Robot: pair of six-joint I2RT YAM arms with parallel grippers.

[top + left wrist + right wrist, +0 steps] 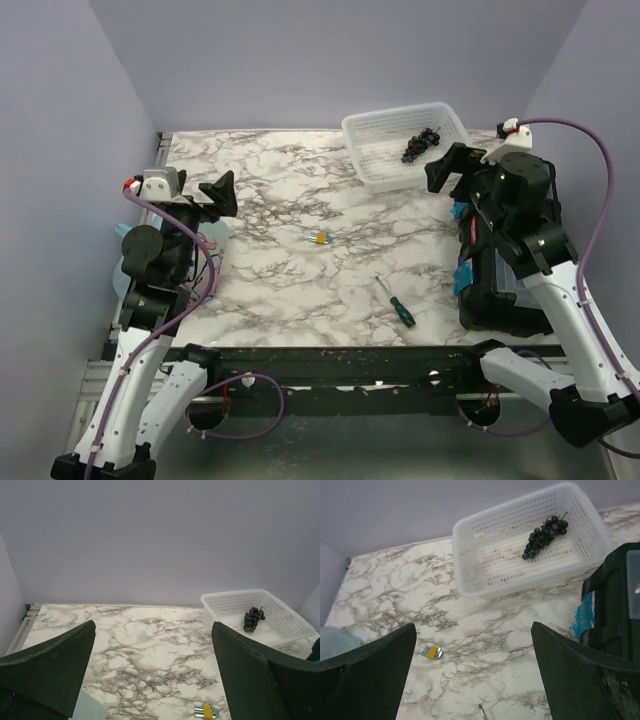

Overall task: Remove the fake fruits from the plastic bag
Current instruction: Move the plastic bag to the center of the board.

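**Bag not yet touched, no fruit out but the grapes**

The plastic bag (216,240) lies at the left edge of the tabletop (280,170). Most of it is hidden under the left arm (150,250), and only pale blue patches show. No fake fruits but the grapes in the basket can be seen in any view, neither on the tabletop nor through the bag. I judge that the others are all inside the bag, so the whole task is left to do: hold the bag, open it, and lift out each fruit.

The left fingers (55,670) are spread wide with nothing between them. They are raised above the bag and look toward the far wall. The right fingers (580,680) are also spread wide and hold nothing. The right arm (520,200) is lifted on the right side, above a black case (500,290) and near the white basket (370,130) with its dark grapes (420,143).

A small yellow piece (320,238) lies in the middle, and a screwdriver (397,303) is nearer.
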